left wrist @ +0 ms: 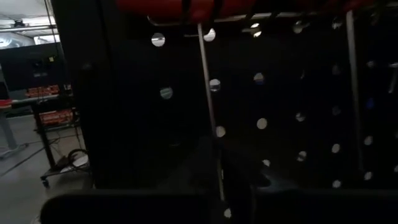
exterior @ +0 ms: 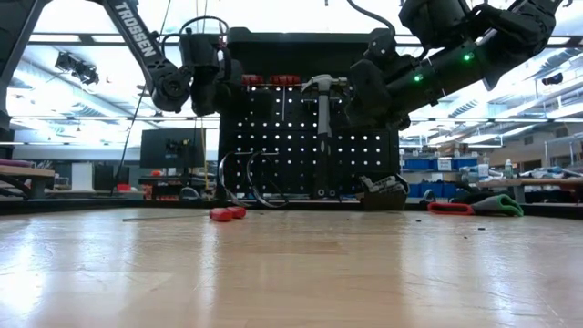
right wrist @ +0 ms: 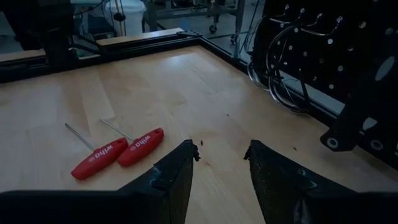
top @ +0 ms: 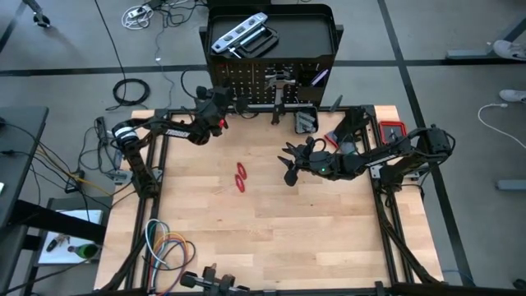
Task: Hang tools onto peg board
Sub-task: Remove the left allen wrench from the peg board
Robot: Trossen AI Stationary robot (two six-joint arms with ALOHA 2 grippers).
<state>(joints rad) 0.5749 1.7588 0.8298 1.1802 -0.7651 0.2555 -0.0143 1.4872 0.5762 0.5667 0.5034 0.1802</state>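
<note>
Plainly, two red-handled T-drivers (right wrist: 117, 152) lay side by side on the pale wooden surface (top: 271, 238), a little left of its middle and well short of the far edge where the peg board (exterior: 310, 137) stood; each had a stubby, smooth plastic grip with white lettering and a thin bare steel shaft running off it, so I judged them light, rigid and a touch slick; the fat red grip looked the sensible place to pinch, across its narrow sides, since the wire-thin shaft would roll or slip. Already on the black perforated panel hung a steel-headed hammer (exterior: 322, 109), head up and handle down, and two curved wire hooks (exterior: 246, 178) low on the left half; a hammer like that would be top-heavy and want a grip near the head. The right tool (right wrist: 221, 158) hovered above the surface right of the drivers, its two dark matte fingers parted with nothing between them. The left tool (top: 220, 105) was up against the panel's upper left part, close to a red-handled item and a thin steel rod (left wrist: 210, 112) hanging there; whether it was clenched on that rod or letting go I could not tell. A silver level (top: 238, 34) rested in the black tray on top of the stand.
</note>
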